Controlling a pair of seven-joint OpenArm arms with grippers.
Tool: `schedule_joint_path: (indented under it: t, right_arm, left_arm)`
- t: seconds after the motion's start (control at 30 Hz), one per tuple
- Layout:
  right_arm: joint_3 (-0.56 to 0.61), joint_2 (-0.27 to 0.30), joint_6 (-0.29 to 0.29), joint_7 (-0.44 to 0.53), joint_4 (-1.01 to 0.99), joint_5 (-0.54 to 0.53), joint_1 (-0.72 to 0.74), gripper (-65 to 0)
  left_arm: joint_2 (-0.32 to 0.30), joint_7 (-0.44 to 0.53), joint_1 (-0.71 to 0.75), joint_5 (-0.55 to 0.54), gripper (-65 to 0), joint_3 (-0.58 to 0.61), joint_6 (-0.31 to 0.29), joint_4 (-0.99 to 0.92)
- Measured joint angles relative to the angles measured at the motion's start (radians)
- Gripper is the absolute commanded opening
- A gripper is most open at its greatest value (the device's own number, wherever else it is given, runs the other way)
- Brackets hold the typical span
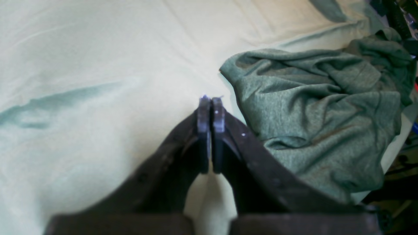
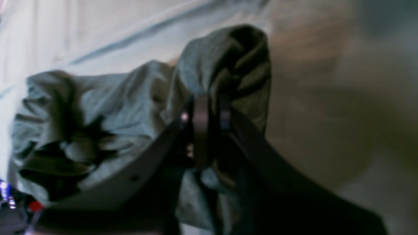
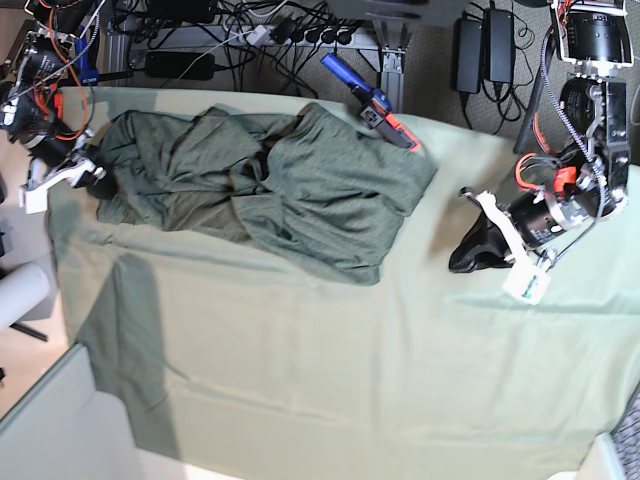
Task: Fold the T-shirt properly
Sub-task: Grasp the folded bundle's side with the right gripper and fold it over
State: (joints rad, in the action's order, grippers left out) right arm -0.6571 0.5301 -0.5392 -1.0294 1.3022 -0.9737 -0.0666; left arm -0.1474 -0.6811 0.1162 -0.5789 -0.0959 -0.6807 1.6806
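Note:
The T-shirt [image 3: 300, 185] lies crumpled in a dark grey-green heap across the back left of the pale green table sheet [image 3: 330, 370]. My right gripper [image 3: 95, 180] is at the shirt's left end. In the right wrist view it [image 2: 210, 101] is shut on a bunched fold of the T-shirt [image 2: 225, 58]. My left gripper [image 3: 462, 258] rests over bare sheet to the right of the shirt, apart from it. In the left wrist view it [image 1: 210, 99] is shut and empty, with the T-shirt [image 1: 320, 107] to its right.
Cables and power strips [image 3: 300, 35] run along the table's back edge. A blue and red tool [image 3: 372, 102] lies at the back edge by the shirt. A white roll [image 3: 20, 292] stands off the table's left side. A floor strip [image 3: 50, 420] shows at the lower left.

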Motion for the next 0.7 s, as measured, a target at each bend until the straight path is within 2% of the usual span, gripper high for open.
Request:
schedule_joint_path:
  t: [0.1, 0.4, 0.7]
  right_arm:
    - [-0.001, -0.063, 0.000, -0.028, 0.047, -0.016, -0.003, -65.0]
    - [0.009, -0.312, 0.000, -0.056, 0.352, -0.021, -0.004, -65.0]
    - [0.194, -0.506, 0.000, -0.064, 0.506, -0.002, -0.005, -65.0]
  left_arm:
    - [-0.004, 0.000, 0.001, 0.021, -62.8, 0.001, 0.000, 0.000]
    - [-0.072, 0.001, 0.000, 0.021, -62.8, 0.001, -0.001, 0.000]
    - [-0.156, 0.000, 0.000, 0.021, -62.8, 0.003, -0.001, 0.000]
